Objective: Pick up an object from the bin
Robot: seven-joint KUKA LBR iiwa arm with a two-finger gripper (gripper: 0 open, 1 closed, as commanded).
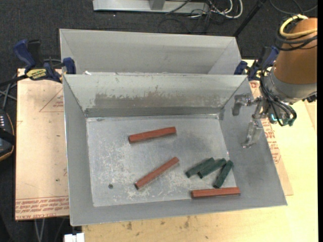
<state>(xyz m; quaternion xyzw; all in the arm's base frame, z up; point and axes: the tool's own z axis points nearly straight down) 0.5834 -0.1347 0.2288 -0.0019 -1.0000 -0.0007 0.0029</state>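
My gripper (244, 123) hangs over the bin's right sloping wall, up near its rim, open, with nothing between its metal fingers (250, 135). Nearest to it, lower and to the left on the bin floor, lie dark green blocks (205, 167) in a small cluster, one of them (223, 174) slanted on the right. A red-brown bar (215, 192) lies flat just below them by the front wall. None of these touch the gripper.
Two more red-brown bars lie on the floor: one (152, 134) near the middle, slightly tilted, and one (156, 173) set diagonally below it. The arm with its orange cover and cables stands outside the right rim.
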